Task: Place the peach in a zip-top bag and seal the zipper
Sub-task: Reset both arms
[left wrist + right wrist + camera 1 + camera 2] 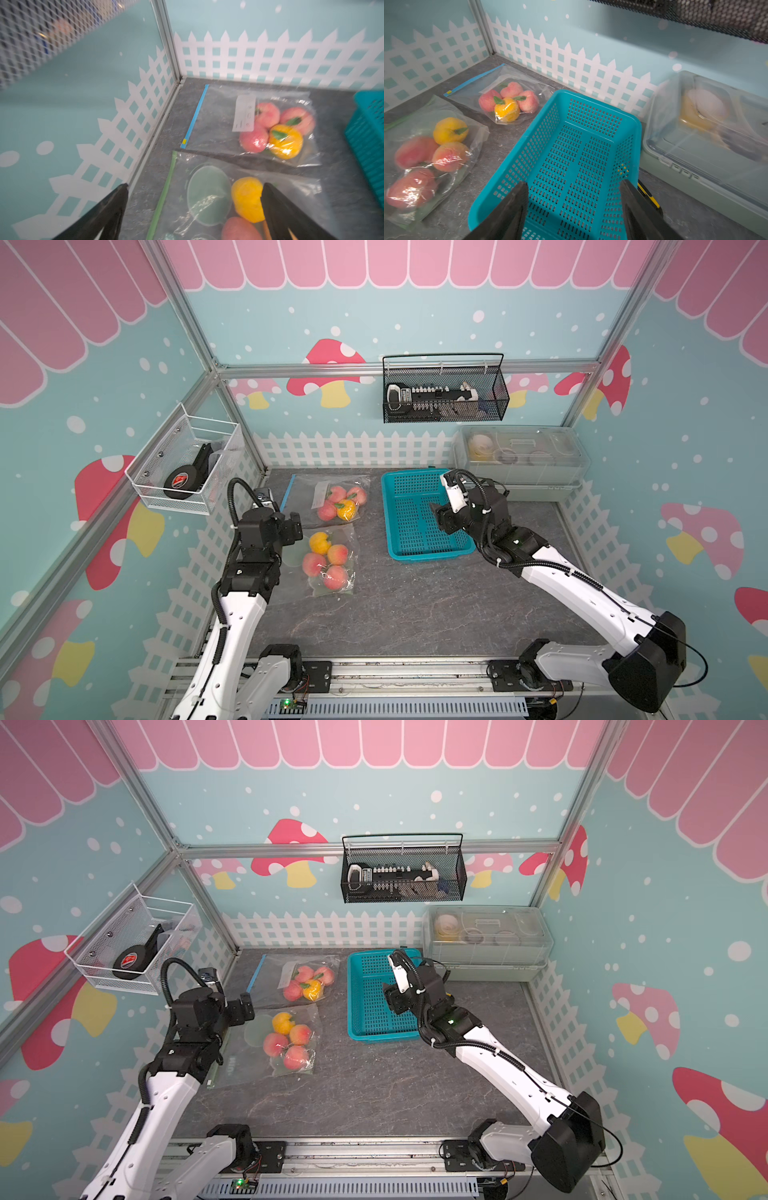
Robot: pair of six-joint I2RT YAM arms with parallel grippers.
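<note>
Grey worktop [415,605], left of centre: near bag [332,564] lies just under left gripper [195,187], wide, empty; green zipper [164,195] runs alongside. Farther off, right gripper [573,182], part-open, empty, over basket [387,514].

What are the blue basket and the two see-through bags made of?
The blue basket looks like hard moulded plastic: smooth, slightly glossy, with neat rows of slots. The blue-zipper bag and the green-zipper bag look like thin clear plastic film: crinkled, with shiny glints.
</note>
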